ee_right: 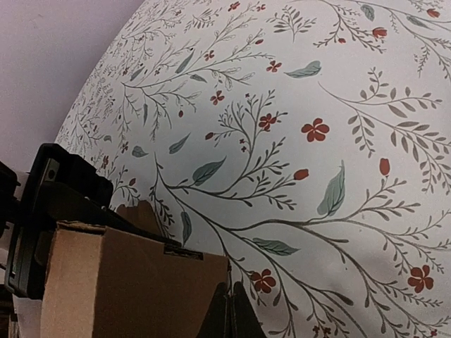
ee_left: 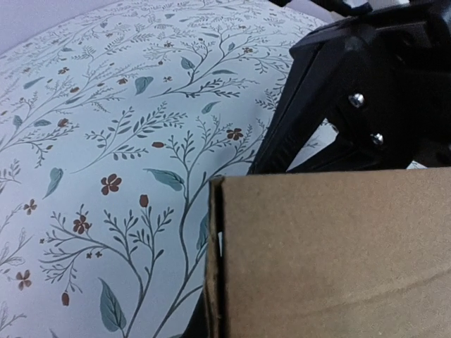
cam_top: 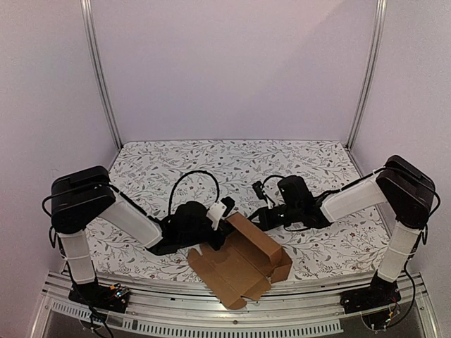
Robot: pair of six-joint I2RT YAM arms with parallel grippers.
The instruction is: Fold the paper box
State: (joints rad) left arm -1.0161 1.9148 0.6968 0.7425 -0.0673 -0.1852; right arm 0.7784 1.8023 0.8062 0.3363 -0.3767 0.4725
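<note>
The paper box (cam_top: 243, 264) is a brown, half-formed carton lying open near the table's front edge, with flaps spread toward the rail. My left gripper (cam_top: 224, 211) is at its raised rear wall. In the left wrist view that wall (ee_left: 331, 253) covers the jaws, which are shut on its edge. My right gripper (cam_top: 255, 213) faces it from the other side of the same wall. Its fingertips (ee_right: 232, 313) are pressed together with nothing between them, right at the corner of the box (ee_right: 127, 282). The right gripper's black body (ee_left: 352, 91) looms just behind the wall.
A floral cloth (cam_top: 232, 165) covers the table. An aluminium rail (cam_top: 211, 310) runs along the front edge under the box's flaps. Metal posts (cam_top: 102, 77) and white walls close in the sides and back. The arm bases stand at the near corners.
</note>
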